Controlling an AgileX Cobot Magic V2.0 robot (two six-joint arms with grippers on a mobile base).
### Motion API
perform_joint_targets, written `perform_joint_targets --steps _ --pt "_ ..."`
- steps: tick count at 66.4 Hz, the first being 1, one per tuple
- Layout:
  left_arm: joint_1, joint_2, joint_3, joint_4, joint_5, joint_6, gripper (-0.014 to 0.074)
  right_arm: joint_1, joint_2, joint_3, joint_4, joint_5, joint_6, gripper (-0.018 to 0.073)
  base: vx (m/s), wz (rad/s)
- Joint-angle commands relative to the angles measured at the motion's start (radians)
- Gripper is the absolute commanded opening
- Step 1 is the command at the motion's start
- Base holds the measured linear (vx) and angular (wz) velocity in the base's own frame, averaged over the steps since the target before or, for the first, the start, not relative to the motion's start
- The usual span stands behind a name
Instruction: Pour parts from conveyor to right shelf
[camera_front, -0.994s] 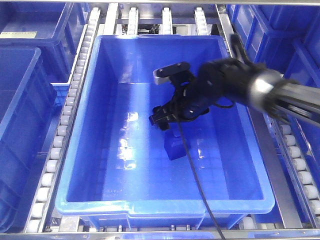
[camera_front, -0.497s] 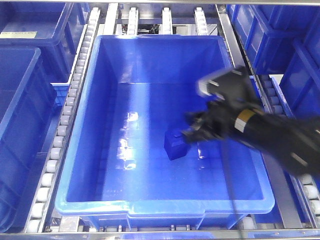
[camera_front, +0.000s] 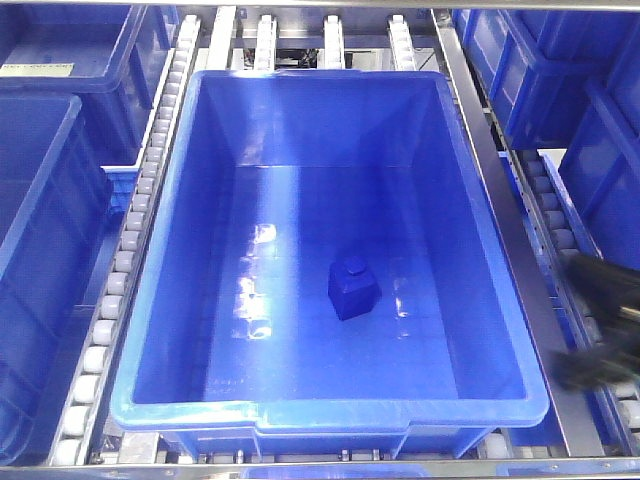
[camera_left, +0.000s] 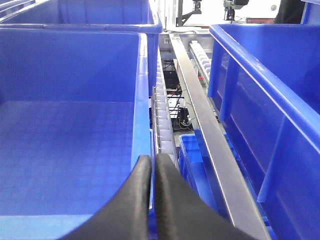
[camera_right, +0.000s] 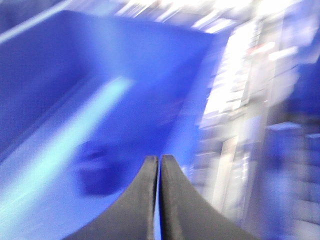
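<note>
Part alone in the conveyor bin, right arm off to the side

Part (camera_front: 352, 288), a small dark-blue block with a knob on top, is seen resting on the floor of the large blue bin (camera_front: 160, 300), a little right of the bin's middle and well apart from every wall. No other part is visible in the bin. The bin itself sits on the roller conveyor (camera_front: 125, 260), with further blue crates (camera_front: 40, 200) alongside on both sides.

From the right gripper (camera_right: 159, 165), the part lies ahead and to the left: in the blurred right wrist view it is shown as a dark smudge (camera_right: 95, 172) left of the fingertips. The fingers of that gripper are pressed together with nothing between them. In the front view only a dark blur of the right arm (camera_front: 600, 330) is caught at the lower right edge, outside the bin's right rim.

The left gripper (camera_left: 153, 165) is likewise closed on nothing, and is pointed along the gap between a neighbouring crate and the metal rail (camera_left: 210, 135); the part is not seen from it.

The right arm is judged the nearer one. The part's long axis cannot be made out with confidence; it looks roughly squat and slightly rotated against the bin walls.
</note>
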Motion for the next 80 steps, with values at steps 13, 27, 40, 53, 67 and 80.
perform_joint_targets --steps 13,27,40,53,67,80 --pt "0.003 0.018 -0.020 -0.008 -0.079 -0.008 -0.0006 -0.108 -0.299 0.083 -0.007 -0.035 -0.004 -0.0008 0.00 0.00" --pt "0.003 0.018 -0.020 -0.008 -0.079 -0.008 -0.0006 -0.108 -0.380 0.152 -0.004 0.016 -0.004 -0.0008 0.00 0.00" --pt "0.003 0.018 -0.020 -0.008 -0.079 -0.008 -0.0006 -0.108 -0.381 0.227 -0.008 0.164 -0.004 -0.0008 0.00 0.00" --pt "0.003 0.018 -0.020 -0.008 -0.079 -0.008 -0.0006 -0.226 -0.461 0.254 0.001 0.357 -0.004 -0.0008 0.00 0.00" --pt "0.003 0.018 -0.020 -0.008 -0.079 -0.008 -0.0006 -0.396 -0.650 0.254 0.001 0.370 -0.004 -0.0008 0.00 0.00" --pt "0.003 0.018 -0.020 -0.008 -0.079 -0.008 -0.0006 -0.374 -0.668 0.302 0.001 0.350 -0.004 -0.0008 0.00 0.00"
